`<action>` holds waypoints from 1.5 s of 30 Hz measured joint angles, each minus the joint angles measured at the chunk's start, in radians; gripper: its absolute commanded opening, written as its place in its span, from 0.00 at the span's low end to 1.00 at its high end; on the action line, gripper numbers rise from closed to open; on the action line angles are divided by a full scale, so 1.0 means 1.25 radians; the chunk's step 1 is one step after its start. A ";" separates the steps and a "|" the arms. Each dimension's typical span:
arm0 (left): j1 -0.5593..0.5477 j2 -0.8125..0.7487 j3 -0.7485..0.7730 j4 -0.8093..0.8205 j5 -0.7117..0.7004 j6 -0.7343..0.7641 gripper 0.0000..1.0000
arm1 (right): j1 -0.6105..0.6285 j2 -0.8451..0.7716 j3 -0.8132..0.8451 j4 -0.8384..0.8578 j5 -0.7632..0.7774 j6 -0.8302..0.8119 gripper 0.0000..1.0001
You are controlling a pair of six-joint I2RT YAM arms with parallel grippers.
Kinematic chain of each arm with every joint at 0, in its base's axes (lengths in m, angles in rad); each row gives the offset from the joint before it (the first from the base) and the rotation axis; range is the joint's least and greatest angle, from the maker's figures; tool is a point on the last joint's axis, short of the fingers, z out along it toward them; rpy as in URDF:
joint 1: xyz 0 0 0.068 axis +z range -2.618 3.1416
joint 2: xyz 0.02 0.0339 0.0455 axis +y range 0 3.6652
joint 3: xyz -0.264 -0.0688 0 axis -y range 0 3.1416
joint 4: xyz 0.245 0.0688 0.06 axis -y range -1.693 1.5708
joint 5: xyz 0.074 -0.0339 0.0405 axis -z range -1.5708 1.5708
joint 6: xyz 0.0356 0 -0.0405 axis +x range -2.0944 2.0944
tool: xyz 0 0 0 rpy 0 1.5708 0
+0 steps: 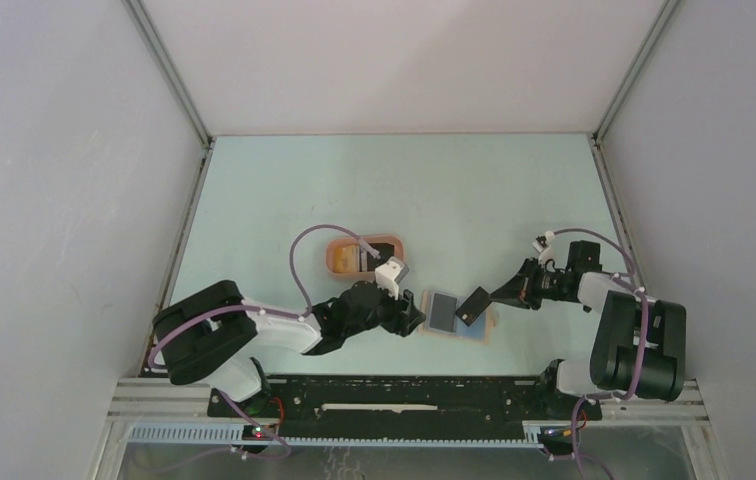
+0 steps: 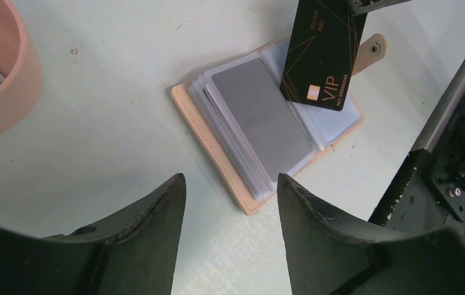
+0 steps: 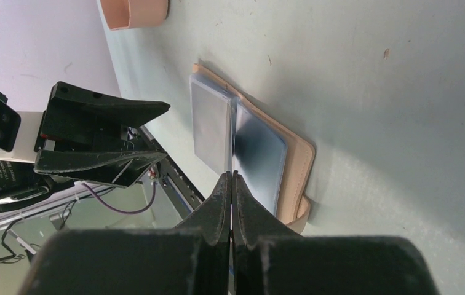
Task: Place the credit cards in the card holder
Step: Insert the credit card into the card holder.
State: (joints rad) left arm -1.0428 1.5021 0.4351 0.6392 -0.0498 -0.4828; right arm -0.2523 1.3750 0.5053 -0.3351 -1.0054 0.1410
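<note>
The tan card holder lies open on the table, showing clear sleeves with a grey card in the top one. My right gripper is shut on a black credit card marked VIP, held tilted over the holder's right page, its lower corner at the sleeves. In the right wrist view this card is edge-on and barely shows. My left gripper stands open just left of the holder, with nothing between its fingers.
A salmon-pink oval tray sits behind the left gripper with a yellow-orange card and a dark one inside. The black base rail runs along the near edge, close to the holder.
</note>
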 measured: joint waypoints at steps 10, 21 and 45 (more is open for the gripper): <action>-0.003 0.033 0.031 -0.016 0.001 -0.026 0.61 | 0.015 0.066 0.011 0.002 -0.042 -0.004 0.00; -0.004 0.059 0.032 -0.050 0.000 -0.040 0.59 | 0.047 0.085 0.041 -0.004 -0.073 -0.006 0.00; -0.004 0.030 0.032 -0.065 -0.009 -0.063 0.59 | 0.070 0.144 0.079 -0.060 -0.063 -0.030 0.00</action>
State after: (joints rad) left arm -1.0473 1.5398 0.4751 0.5579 -0.0608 -0.5613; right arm -0.1650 1.5555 0.6041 -0.4099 -1.0847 0.1040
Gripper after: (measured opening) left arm 0.589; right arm 0.006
